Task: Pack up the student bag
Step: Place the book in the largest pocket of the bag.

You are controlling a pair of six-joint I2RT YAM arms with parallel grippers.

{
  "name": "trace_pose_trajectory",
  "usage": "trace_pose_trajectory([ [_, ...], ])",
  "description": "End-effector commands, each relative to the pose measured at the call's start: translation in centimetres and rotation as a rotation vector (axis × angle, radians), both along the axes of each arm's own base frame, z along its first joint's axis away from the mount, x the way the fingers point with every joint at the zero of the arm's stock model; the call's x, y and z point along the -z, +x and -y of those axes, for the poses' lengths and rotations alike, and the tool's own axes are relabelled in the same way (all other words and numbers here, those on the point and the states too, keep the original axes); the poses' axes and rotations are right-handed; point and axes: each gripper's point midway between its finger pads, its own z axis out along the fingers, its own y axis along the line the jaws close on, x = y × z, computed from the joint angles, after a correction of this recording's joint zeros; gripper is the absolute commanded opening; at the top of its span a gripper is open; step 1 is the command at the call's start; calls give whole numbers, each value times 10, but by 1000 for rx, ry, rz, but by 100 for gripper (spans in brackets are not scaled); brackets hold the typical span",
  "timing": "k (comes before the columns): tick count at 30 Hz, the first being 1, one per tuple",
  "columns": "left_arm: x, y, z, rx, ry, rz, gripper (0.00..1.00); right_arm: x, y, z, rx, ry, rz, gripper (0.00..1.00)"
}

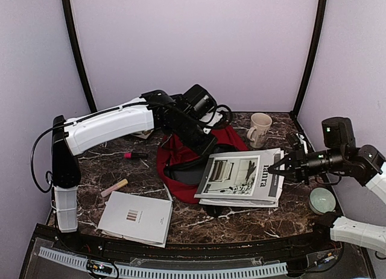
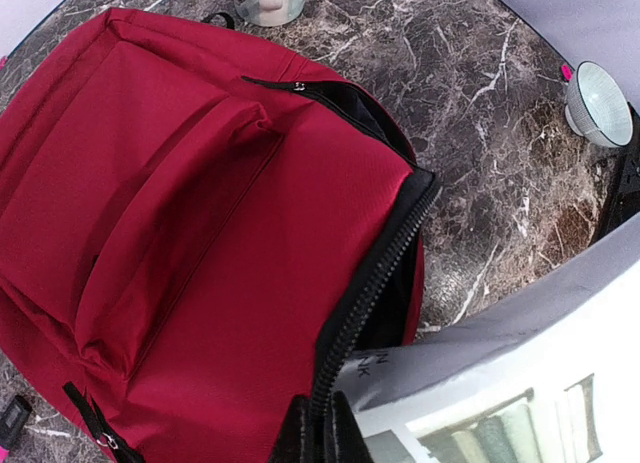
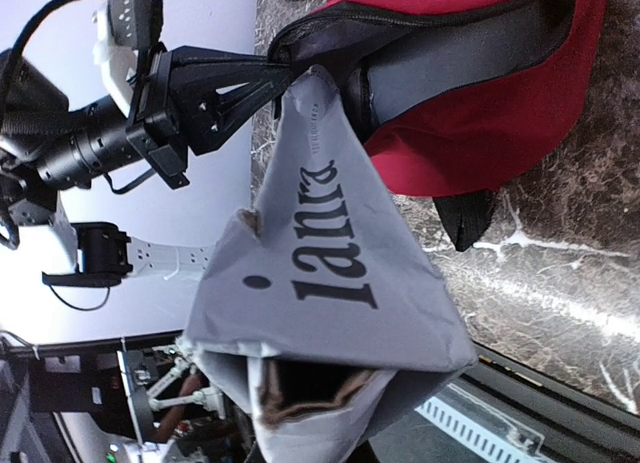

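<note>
Tabletop point(image 1: 241, 222) of dark veined marble is carrying everything but the magazine in the overhead view. Student bag point(image 1: 181, 164), red, is lying near centre with its mouth facing 5 o'clock. Left claw point(image 1: 207, 147) is reaching in from 10 o'clock and resting on the bag's upper rim. Magazine point(image 1: 241, 176) is held up in the air at the bag's 3 o'clock, its left edge overlapping the red fabric. Right claw point(image 1: 280, 166) is pinching the magazine's right edge. Mug point(image 1: 260, 129) is standing at the bag's 1 o'clock, apart from it. Small bowl point(image 1: 321, 200) is sitting at 4 o'clock near the tabletop's right edge. White booklet point(image 1: 136, 217) is lying at 7 o'clock, pale stick point(image 1: 114, 187) at 8 o'clock, pink marker point(image 1: 136, 155) at 9 o'clock.

Left wrist view: the bag is filling most of the frame, front pocket up. The left claw is showing at 6 o'clock, jaws pressed together on the black zippered rim of the main opening. The magazine's corner is meeting that opening just beside the claw, at 5 o'clock. The bowl is sitting at 2 o'clock, the mug at 12.

Right wrist view: the magazine's grey cover is bowing up like a tent through the middle. Paper is hiding the right claw's fingers at 6 o'clock, so the grip is not showing from here. The magazine's far corner is pointing to 12 o'clock and touching the bag's open mouth, where the left claw is clamping the rim. Grey lining is showing inside.
</note>
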Motion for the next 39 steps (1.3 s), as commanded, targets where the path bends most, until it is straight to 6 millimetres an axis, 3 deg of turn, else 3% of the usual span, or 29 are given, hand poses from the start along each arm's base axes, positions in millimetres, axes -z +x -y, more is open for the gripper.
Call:
trace_pose_trajectory([
  [1, -38, -6, -3, -17, -81, 10, 0, -13, 22, -13, 59, 117, 1, 0],
  [16, -79, -21, -9, 3, -179, 41, 0, 24, 69, -18, 260, 129, -114, 0],
  [29, -95, -36, 0, 99, -252, 26, 0, 24, 111, -10, 503, 166, -84, 0],
  [39, -90, -48, 10, 147, -297, -61, 0, 20, 120, -54, 634, 163, 37, 0],
])
